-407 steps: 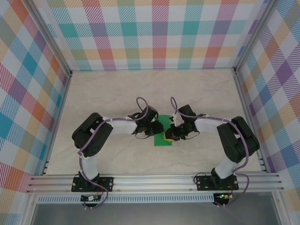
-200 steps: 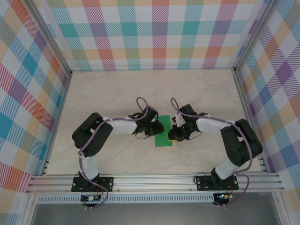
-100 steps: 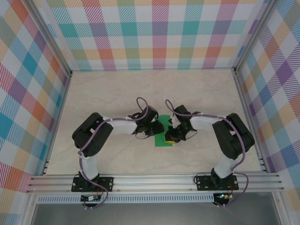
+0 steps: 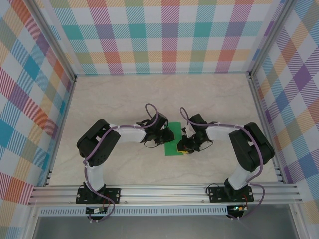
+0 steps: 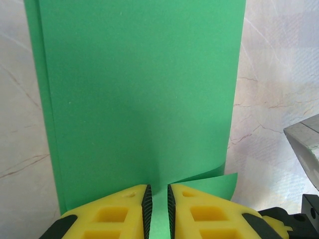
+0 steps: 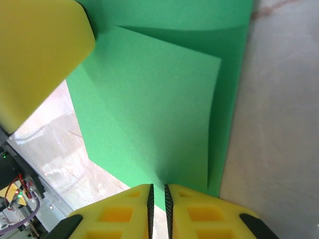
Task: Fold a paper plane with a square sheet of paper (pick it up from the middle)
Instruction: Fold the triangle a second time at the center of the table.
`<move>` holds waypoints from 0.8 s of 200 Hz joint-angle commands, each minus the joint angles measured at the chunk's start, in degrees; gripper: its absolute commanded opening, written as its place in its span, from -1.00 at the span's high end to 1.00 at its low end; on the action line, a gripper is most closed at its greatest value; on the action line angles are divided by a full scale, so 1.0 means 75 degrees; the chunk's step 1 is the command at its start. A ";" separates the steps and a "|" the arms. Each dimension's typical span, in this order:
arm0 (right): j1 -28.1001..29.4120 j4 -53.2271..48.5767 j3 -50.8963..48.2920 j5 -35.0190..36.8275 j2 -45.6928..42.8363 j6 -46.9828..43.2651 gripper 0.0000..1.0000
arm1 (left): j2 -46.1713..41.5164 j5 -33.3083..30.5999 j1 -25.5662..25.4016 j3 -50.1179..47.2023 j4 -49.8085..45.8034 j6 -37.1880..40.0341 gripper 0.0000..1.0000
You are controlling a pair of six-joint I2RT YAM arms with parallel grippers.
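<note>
Item: enclosure, seen from above
- Edges and room: pale marbled surface [image 4: 124, 99], walled left, back and right by pastel checked panels [image 4: 169, 35], and closed at the near edge by an aluminium rail [image 4: 164, 191]. Broad open floor lies left, behind and right of the two arms, which crowd together at the middle.
- Left arm's yellow fingers [image 4: 168, 138]: reach in from the left onto the paper. In the left wrist view the fingers [image 5: 148, 201] stand almost together, only a slim slot between the black pads. Green paper fills the slot and a lifted flap springs out to one side, so they are closed on the green sheet's near edge.
- Task piece: square sheet of bright green paper [image 4: 172, 145], folded into a narrow upright strip, lying on the surface between the two arms' ends. Long straight edges in the left wrist view [image 5: 139, 89]; a raised upper layer with a free corner in the right wrist view [image 6: 149, 99].
- Right arm's yellow fingers [image 4: 182, 147]: at the strip's lower right edge. Seen close [image 6: 151, 199], a slim slot with green behind it; whether they pinch the paper cannot be told
</note>
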 commanded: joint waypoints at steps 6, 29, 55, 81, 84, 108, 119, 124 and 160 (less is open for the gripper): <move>-0.0136 -0.0313 -0.0484 -0.0252 -0.0035 0.0061 0.65 | 0.0291 -0.0330 -0.0174 -0.0179 -0.0320 0.0028 0.61; -0.0207 -0.0206 -0.0733 -0.0398 -0.0184 0.0095 0.65 | 0.0272 -0.0361 -0.0178 -0.0189 -0.0352 0.0036 0.62; -0.0280 -0.0320 -0.0852 -0.0319 -0.0319 0.0051 0.66 | 0.0301 -0.0330 -0.0176 -0.0195 -0.0310 0.0031 0.62; -0.0292 -0.0364 -0.0986 -0.0300 -0.0432 0.0051 0.66 | 0.0301 -0.0351 -0.0177 -0.0197 -0.0317 0.0030 0.62; -0.0291 -0.0422 -0.0996 -0.0304 -0.0441 0.0048 0.66 | 0.0301 -0.0357 -0.0184 -0.0197 -0.0321 0.0028 0.62; -0.0314 -0.0927 -0.1039 0.0242 -0.0849 0.0073 0.65 | 0.0222 -0.0362 -0.0175 -0.0221 -0.0319 0.0036 0.62; -0.0379 -0.0883 -0.1063 0.0151 -0.0980 0.0065 0.65 | 0.0218 -0.0334 -0.0179 -0.0256 -0.0255 0.0021 0.61; -0.0386 -0.0852 -0.1049 0.0057 -0.1024 0.0073 0.65 | 0.0236 -0.0326 -0.0174 -0.0245 -0.0241 0.0025 0.61; -0.0386 -0.0309 -0.0661 -0.0673 -0.1437 0.0384 0.64 | 0.0278 -0.0198 -0.0182 -0.0180 -0.0171 0.0026 0.60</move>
